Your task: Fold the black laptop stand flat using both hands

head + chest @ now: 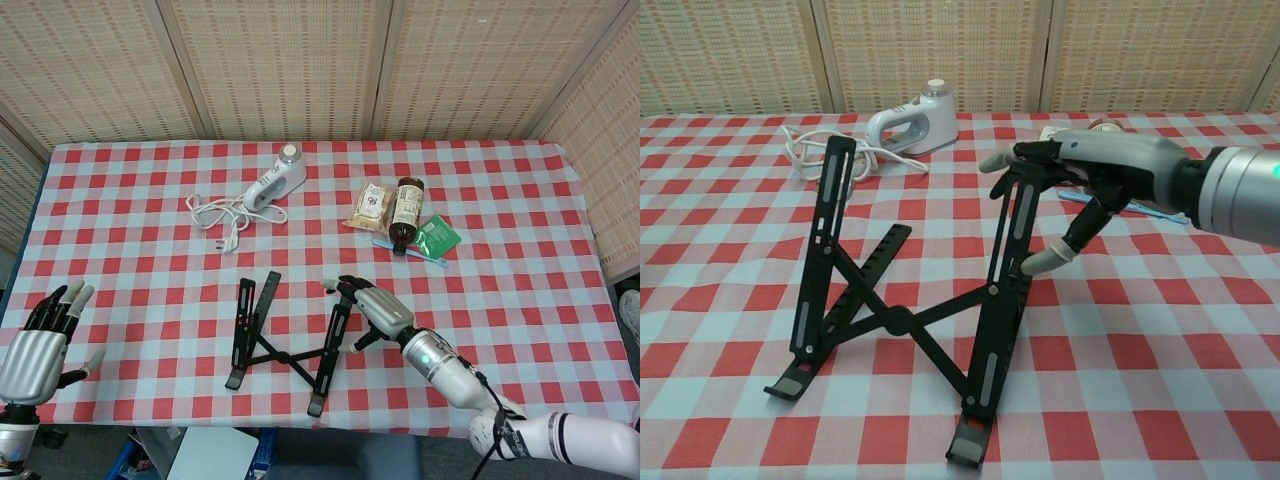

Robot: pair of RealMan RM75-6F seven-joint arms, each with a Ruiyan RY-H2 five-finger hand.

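checkered surface (520,300) carries a white handheld appliance (275,181) with its coiled white cord (217,217) in the upper middle of the head view. right of it: a snack packet (370,205), a brown bottle (405,209) lying down, a green sachet (437,236) and a blue toothbrush (410,251). all sit well behind the stand, nothing between it and the hands.

black laptop stand (283,341) sits lower centre of the head view, near the front edge, still opened up (two slotted rails joined by crossed struts, raised at the far end, lips at the near end). rails run front to back, high ends pointing to the top of the frame.

right robot hand (1090,180) is on the top of the right rail, fingers draped over its upper end, thumb (1048,259) against the rail's outer side lower down, so it grips the rail. left robot hand (36,345) hangs at lower left off the surface edge, fingers spread, holding nothing.
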